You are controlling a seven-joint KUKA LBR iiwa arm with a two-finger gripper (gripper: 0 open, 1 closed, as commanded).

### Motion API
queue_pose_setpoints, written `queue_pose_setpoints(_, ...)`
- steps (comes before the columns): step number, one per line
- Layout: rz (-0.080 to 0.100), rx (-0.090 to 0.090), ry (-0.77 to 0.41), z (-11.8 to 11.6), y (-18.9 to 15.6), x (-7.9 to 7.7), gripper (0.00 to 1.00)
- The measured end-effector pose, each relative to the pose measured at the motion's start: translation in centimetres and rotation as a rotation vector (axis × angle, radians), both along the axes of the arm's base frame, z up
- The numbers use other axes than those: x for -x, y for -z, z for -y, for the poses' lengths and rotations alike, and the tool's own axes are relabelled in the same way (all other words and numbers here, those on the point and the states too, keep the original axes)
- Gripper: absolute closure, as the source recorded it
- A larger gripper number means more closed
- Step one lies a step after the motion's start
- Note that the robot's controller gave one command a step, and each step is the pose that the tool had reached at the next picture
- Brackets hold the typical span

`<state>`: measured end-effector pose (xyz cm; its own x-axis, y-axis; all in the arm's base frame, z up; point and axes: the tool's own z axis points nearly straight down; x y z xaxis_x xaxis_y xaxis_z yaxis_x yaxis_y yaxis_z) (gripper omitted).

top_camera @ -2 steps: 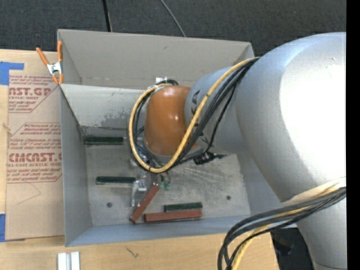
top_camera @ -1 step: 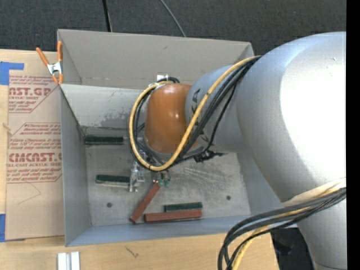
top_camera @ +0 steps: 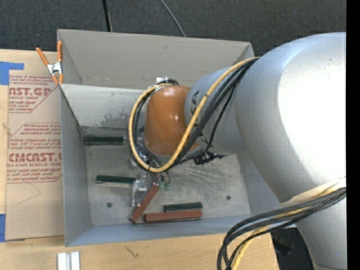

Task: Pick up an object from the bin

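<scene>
Grey metal bin, scuffed floor, gripper over tilted brown bar

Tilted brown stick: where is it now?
Camera view, bin floor, front left of centre: the tilted brown stick lies just below the gripper, a flat brown bar beside it.

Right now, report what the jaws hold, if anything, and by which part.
Cannot be told: the wrist hangs low over the upper end of the tilted brown stick in the bin, but no hold shows clearly.
</scene>
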<state>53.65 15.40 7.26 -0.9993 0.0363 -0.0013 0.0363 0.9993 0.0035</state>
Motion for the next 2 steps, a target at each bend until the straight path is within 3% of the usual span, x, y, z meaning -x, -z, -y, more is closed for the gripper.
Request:
queue_pose_setpoints(1,0.0,0.0,0.0,0.0,0.0,0.0,0.0)
queue_pose_setpoints(2,0.007,-0.001,0.19,-4.0,-0.2,-4.9,1.0)
